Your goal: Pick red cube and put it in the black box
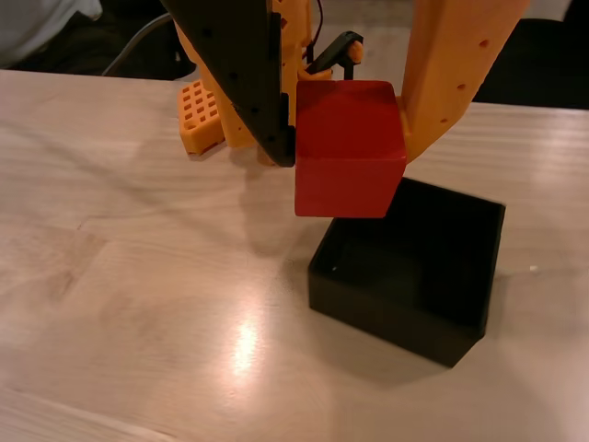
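In the wrist view a red cube point(350, 147) hangs in the air, clamped between a black finger point(247, 74) on its left and an orange finger point(451, 74) on its right. My gripper point(352, 152) is shut on it. Below and slightly to the right sits the open black box point(460, 327) on the light wooden table point(138, 276). The cube's lower edge overlaps the box's far left corner in the picture; the cube is above the box's rim, apart from it. The box's inside looks dark and bare.
The arm's orange base point(207, 115) with a grid-patterned part stands on the table behind the cube. A grey cable point(138, 41) runs off the table's far edge at upper left. Bare tabletop lies left of and in front of the box.
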`<state>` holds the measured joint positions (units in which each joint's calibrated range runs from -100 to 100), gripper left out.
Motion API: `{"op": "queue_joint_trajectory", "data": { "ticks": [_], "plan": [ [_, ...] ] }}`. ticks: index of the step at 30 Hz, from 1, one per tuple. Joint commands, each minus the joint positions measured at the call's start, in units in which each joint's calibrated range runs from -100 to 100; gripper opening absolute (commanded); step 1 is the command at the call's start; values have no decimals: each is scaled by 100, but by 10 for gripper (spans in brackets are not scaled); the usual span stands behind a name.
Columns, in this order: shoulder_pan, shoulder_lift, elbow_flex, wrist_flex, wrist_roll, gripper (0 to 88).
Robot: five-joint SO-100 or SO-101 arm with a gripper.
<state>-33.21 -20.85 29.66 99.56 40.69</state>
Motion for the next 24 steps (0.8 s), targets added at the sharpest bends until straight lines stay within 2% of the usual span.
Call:
{"op": "queue_joint_trajectory", "data": {
  "ticks": [1, 16, 24],
  "plan": [
    [-491, -263, -79, -46, 121, 36],
    [-1235, -255, 328, -521, 60, 36],
    [-1235, -255, 355, -931, -257, 36]
  ]
}}
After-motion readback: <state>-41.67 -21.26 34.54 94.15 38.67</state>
